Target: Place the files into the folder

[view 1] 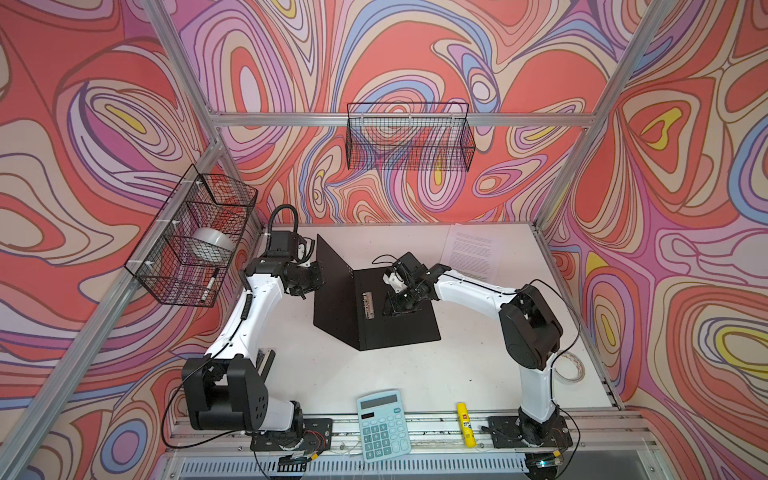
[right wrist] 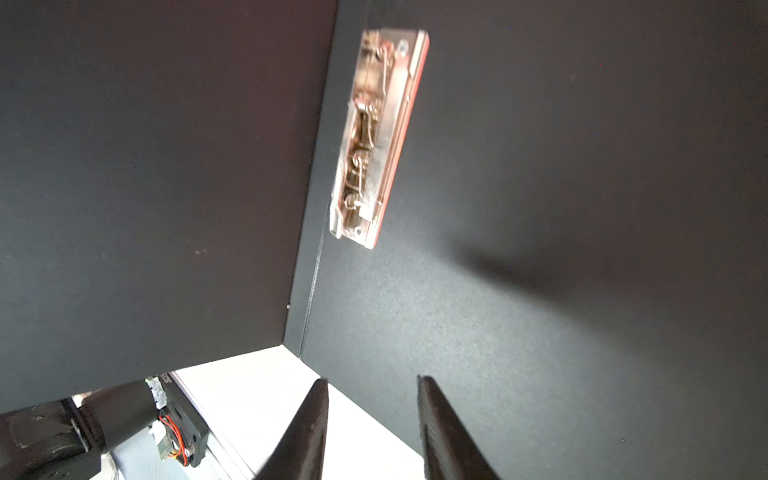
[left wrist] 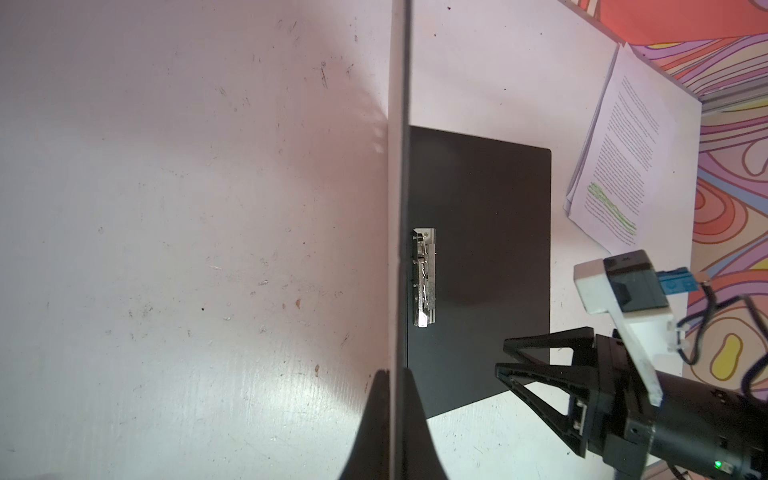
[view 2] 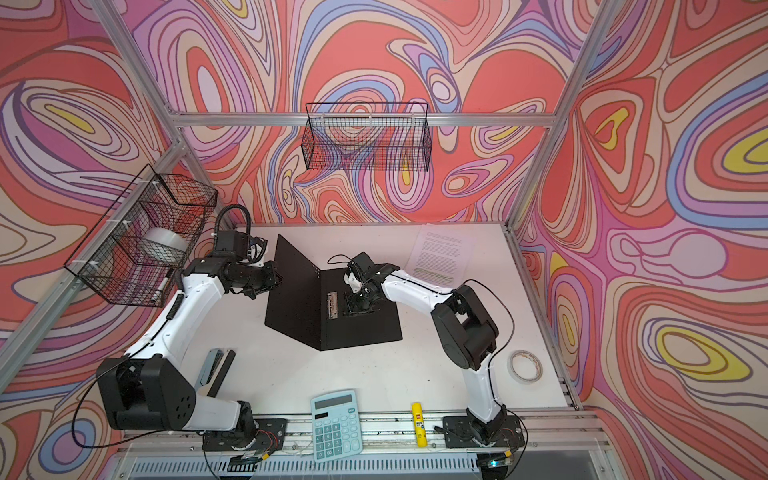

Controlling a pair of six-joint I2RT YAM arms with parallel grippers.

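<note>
Item, left: my left gripper [left wrist: 395,374] is clamping the raised cover of the folder [view 1: 399,328], standing it upright; the folder's black base is lying flat mid-table, metal clip bar [view 1: 368,305] beside the hinge; my right gripper [right wrist: 372,380] is hovering over that base, fingers apart, gripping nothing; the files [view 1: 471,253] are lying far right, apart from the folder.

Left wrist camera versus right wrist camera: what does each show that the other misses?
Left wrist only: the white printed files with a green-highlighted passage beside the folder, and the left gripper shut on its raised cover's edge. Right wrist only: that cover's black inner face. Both: the folder's flat black half, its metal clip bar, and the open, empty right gripper.
</note>
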